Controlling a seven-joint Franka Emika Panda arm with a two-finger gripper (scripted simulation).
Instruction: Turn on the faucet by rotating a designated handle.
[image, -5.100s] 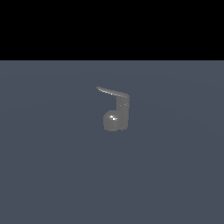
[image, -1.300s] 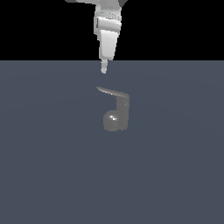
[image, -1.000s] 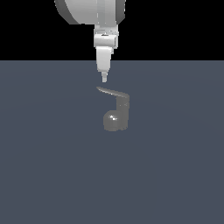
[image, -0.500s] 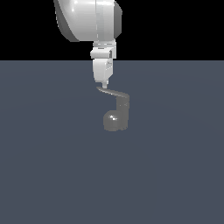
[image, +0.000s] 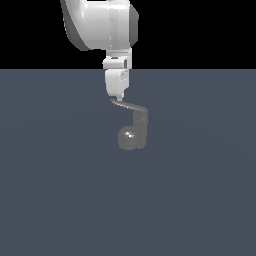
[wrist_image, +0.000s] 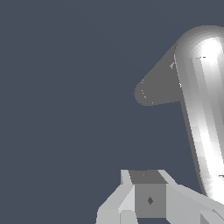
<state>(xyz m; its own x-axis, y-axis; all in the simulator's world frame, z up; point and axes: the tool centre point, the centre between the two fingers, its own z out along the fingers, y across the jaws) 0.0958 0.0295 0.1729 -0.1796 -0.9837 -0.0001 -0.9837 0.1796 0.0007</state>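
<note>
The faucet is a small dull-grey fixture with a rounded bulb base and a short column, standing on the flat grey floor. Its handle is a thin lever jutting from the column's top toward the exterior view's left. My gripper hangs straight down from the white arm, its fingers together and its tip on or just above the handle's free end. In the wrist view the handle shows as a long shiny bar running to my gripper. A duller grey part of the faucet juts out beside it.
The bulky white arm fills the space above the faucet. The grey floor stretches all round the fixture, with a black background behind it.
The arm came into view from above and has dropped steadily until the gripper tip reached the handle's free end. The handle shows no visible turn.
</note>
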